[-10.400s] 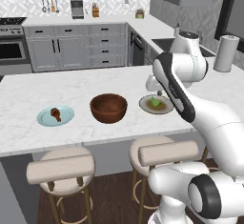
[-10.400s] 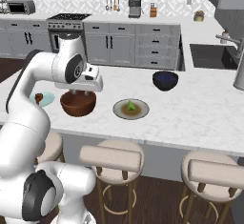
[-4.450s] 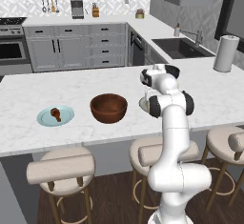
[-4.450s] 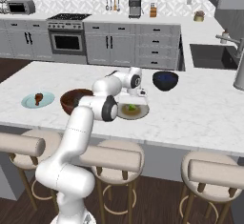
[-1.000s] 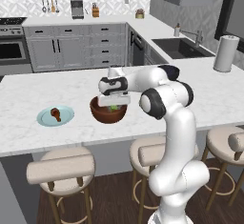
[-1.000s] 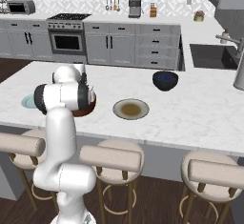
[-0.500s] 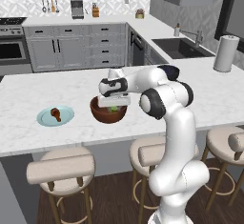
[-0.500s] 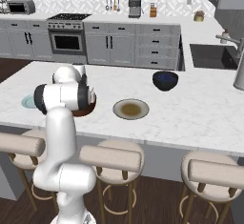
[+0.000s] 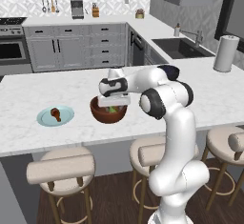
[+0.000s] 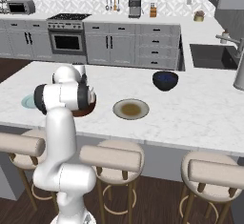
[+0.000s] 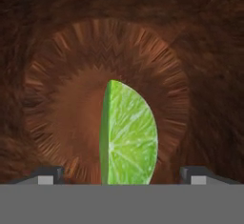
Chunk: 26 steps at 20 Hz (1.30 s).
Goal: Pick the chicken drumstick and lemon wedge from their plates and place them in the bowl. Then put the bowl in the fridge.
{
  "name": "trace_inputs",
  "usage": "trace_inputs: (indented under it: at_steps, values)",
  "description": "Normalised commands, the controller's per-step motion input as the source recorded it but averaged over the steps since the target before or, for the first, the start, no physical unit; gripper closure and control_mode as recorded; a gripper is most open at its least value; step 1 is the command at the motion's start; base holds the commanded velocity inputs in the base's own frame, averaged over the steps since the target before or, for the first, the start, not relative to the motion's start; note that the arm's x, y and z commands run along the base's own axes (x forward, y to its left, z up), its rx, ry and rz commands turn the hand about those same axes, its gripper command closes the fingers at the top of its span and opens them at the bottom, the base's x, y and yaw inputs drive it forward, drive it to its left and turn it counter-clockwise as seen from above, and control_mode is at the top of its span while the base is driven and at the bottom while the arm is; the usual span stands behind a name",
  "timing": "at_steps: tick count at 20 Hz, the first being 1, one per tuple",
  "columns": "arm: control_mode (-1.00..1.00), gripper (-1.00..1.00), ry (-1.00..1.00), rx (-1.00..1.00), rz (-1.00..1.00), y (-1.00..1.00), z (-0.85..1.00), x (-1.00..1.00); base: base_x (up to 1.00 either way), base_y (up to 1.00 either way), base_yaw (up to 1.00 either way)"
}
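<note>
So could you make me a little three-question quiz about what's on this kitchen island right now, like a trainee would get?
1. True or false: the lemon wedge lies inside the wooden bowl.
2. Where is the chicken drumstick? A) in the bowl B) on the pale blue-green plate C) on the beige plate
3. Fill in: the hand hangs over the bowl with its fingers ____.

Key: 1 true; 2 B; 3 open, wide apart on either side of the wedge, not gripping it.
</note>
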Motion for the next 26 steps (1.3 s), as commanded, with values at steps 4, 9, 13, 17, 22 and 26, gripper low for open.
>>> trace_inputs:
  at_steps: [4,9,13,17,22,26]
  values:
    - [-1.0,-1.0,-0.08,0.0,0.0,-0.14,0.49,-0.54,0.0,0.0,0.0]
    - [-1.0,-1.0,-0.05,0.0,-0.02,-0.32,0.54,-0.83,0.0,0.0,0.0]
    - [-1.0,-1.0,-0.07,0.0,-0.02,-0.63,0.16,-1.0,0.0,0.0,0.0]
    - [-1.0,-1.0,-0.03,0.0,0.0,-0.61,0.51,-0.97,0.0,0.0,0.0]
    - [-1.0,-1.0,0.0,0.01,0.0,-0.43,0.64,-0.98,0.0,0.0,0.0]
    - [-1.0,-1.0,0.0,0.01,-0.02,-0.15,0.67,-0.93,0.0,0.0,0.0]
